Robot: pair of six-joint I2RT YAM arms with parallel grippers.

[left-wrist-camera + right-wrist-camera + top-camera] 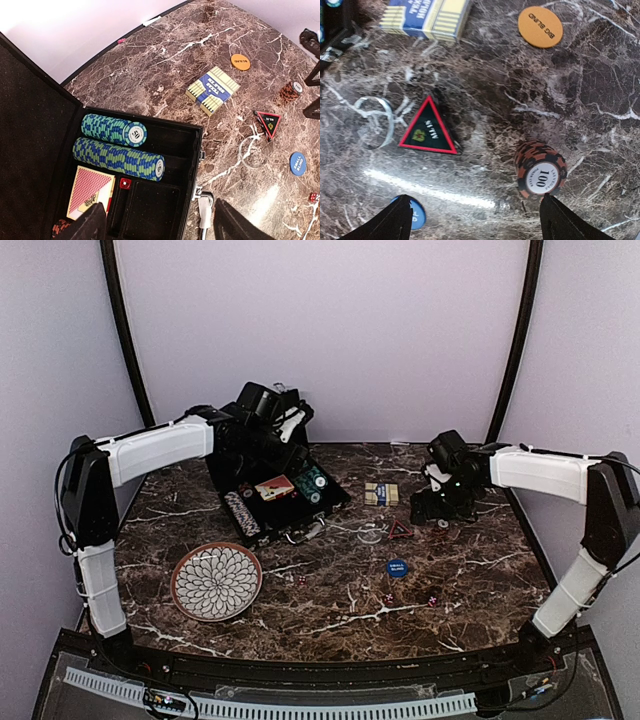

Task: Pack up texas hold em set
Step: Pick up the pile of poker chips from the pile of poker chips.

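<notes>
Presently both pairs are released and grasp nothing. The left fingers (92, 225) stand spread over the open black case (196, 137). Its lid (35, 150) is raised on their left, which leaves the tray reachable. Ahead of them in the tray, a green chip row (112, 130) and a blue chip row (120, 159) lie on edge in their slots, which I judge keeps them from rolling. Nearer, a red-backed card deck (90, 192) and a red die (125, 184) sit in their own pockets.

The right fingers (390, 225) hover spread over the bench (600, 100). A brown chip stack (540, 172) stands loose just ahead of the right-hand one, not between them; I judge it the likely next pickup.

Readable markings:
- "100" on that stack
- "BIG BLIND" on the orange button (540, 26), well ahead
- "ALL IN" on the triangular marker (427, 129), ahead and left
- "SMALL BLIND" on the blue button (297, 163)

The boxed deck (212, 90) carries lettering I cannot read with confidence
</notes>
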